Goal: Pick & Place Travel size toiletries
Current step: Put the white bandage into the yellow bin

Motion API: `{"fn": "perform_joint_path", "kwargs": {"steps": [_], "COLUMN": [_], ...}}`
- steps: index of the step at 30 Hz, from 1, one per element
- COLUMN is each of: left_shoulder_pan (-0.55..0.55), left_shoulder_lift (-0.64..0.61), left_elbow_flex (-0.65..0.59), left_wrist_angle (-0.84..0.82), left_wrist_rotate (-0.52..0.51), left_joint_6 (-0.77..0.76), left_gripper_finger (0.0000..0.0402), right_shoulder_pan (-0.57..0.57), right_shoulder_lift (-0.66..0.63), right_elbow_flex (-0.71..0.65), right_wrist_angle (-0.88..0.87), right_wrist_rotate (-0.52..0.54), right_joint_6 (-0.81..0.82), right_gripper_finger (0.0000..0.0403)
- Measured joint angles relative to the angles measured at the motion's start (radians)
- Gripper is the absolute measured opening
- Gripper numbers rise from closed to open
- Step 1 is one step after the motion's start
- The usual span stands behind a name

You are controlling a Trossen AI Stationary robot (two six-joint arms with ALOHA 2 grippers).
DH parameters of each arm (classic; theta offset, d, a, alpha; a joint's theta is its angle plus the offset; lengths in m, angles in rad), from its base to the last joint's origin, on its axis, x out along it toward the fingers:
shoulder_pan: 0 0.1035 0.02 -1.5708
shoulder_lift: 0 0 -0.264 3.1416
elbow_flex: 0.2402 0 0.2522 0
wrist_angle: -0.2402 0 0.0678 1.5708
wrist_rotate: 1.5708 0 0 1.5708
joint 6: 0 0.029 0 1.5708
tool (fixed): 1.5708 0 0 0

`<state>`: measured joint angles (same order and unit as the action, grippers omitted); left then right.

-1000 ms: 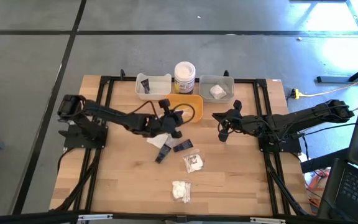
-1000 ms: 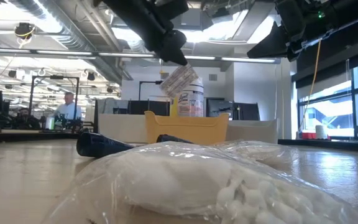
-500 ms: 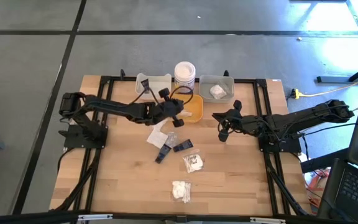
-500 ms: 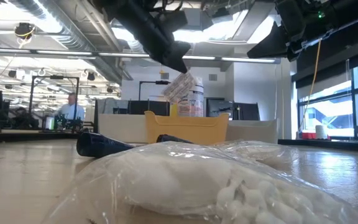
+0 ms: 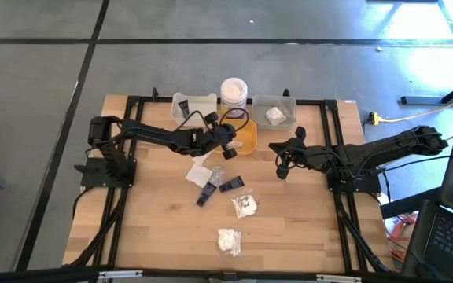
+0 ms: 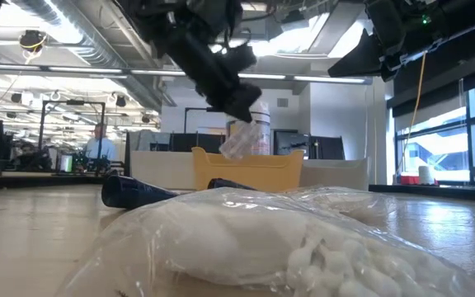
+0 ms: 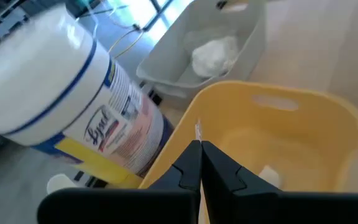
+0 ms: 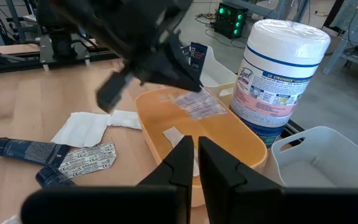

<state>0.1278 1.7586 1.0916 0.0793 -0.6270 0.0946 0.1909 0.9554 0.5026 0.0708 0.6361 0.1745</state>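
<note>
One sachet (image 8: pixel 194 104) is pinched in the closed left gripper (image 5: pixel 228 146), hanging just above the yellow tray (image 8: pixel 241 148), so the drop is straight down. Its long axis runs roughly along the tray's length in the right wrist view; I can't confirm tilt from the low view. Right gripper (image 5: pixel 281 167) sits near-closed and holds nothing, parked above the counter (image 5: pixel 148 220) well right of the tray, so left arm is the nearer one. Loose tubes (image 5: pixel 230 185) and wrapped fluffy pieces (image 5: pixel 244 206) remain on the counter. Left wrist view shows only the sachet's edge.
</note>
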Motion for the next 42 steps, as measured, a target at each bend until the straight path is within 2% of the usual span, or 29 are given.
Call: {"fn": "perform_joint_path", "kwargs": {"steps": [9, 18, 26, 36, 42], "left_shoulder_pan": [0.013, 0.012, 0.012, 0.012, 0.008], "left_shoulder_lift": [0.075, 0.140, 0.194, 0.196, 0.196], "left_elbow_flex": [0.000, 0.000, 0.000, 0.000, 0.000], "left_wrist_angle": [0.010, 0.030, 0.045, 0.061, 0.085], "left_wrist_rotate": [-0.004, 0.001, 0.041, 0.074, 0.099], "left_joint_6": [-0.118, -0.159, -0.187, -0.189, -0.140], "left_gripper_finger": [0.0002, 0.0002, 0.0002, 0.0002, 0.0034], "right_shoulder_pan": [0.000, 0.000, 0.000, 0.000, 0.000], "right_shoulder_lift": [0.000, 0.000, 0.000, 0.000, 0.000], "right_elbow_flex": [0.000, 0.000, 0.000, 0.000, 0.000], "right_wrist_angle": [-0.004, -0.004, -0.004, -0.004, -0.004], "right_wrist_rotate": [0.000, 0.000, 0.000, 0.000, 0.000], "right_joint_6": [0.000, 0.000, 0.000, 0.000, 0.000], "right_gripper_finger": [0.0042, 0.0050, 0.0037, 0.0022, 0.0027]}}
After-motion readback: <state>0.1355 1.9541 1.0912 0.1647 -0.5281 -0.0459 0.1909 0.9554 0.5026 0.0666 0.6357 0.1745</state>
